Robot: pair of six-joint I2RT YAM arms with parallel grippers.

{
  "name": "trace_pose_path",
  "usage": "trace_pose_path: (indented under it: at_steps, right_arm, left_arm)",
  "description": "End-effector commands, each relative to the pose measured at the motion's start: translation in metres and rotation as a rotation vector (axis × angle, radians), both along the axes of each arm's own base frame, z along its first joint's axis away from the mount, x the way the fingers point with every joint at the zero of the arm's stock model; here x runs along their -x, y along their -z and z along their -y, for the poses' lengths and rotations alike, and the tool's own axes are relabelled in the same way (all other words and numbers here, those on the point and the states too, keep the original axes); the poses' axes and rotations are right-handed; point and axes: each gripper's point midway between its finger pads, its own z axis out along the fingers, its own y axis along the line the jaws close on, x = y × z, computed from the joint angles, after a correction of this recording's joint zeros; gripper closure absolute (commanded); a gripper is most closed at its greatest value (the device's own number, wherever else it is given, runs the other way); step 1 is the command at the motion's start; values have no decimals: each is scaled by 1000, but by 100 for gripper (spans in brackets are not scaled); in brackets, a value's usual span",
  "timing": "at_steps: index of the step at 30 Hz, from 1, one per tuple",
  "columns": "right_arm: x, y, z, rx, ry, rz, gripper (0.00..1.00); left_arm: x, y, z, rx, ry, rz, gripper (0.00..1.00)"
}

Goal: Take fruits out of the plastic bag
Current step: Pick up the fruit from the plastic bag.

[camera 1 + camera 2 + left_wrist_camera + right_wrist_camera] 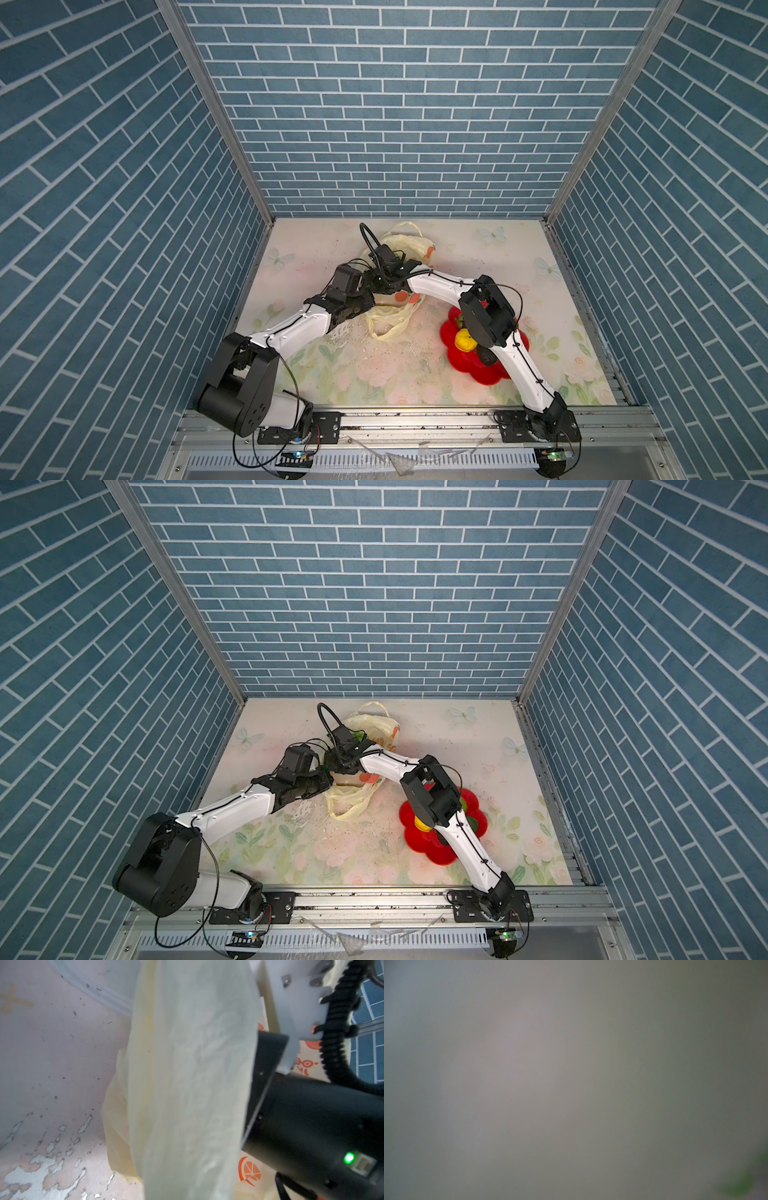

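Noted left arm's black elbow [237, 386] nearest, at near left. In both top views, found plastic bag [409, 245] on counter [374, 374], far centre. Left end effector [371, 300] clamped on its left rim. Right end effector [382, 286] sunk in its mouth, jaws hidden, state impossible to tell. Lemon [465, 340] on red plate [457, 365], right. Left wrist: plastic bag drawn close across view. Right wrist: grey blur, green smudge.
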Motion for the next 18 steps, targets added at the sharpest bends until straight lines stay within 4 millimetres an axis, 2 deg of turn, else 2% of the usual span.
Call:
trace_pose_path:
  at_steps: [1,8,12,18]
  right_arm:
    - [1,22,25,171,11,16,42]
    - [-1,14,51,248,22,77,60]
    - [-3,14,54,266,19,91,65]
    - [0,16,46,247,-16,72,69]
  left_arm:
    - [7,5,-8,-61,6,-8,100]
    - [10,16,-19,-159,21,-33,100]
    - [8,17,-17,-160,32,-29,100]
    - [10,22,-17,-173,49,-40,98]
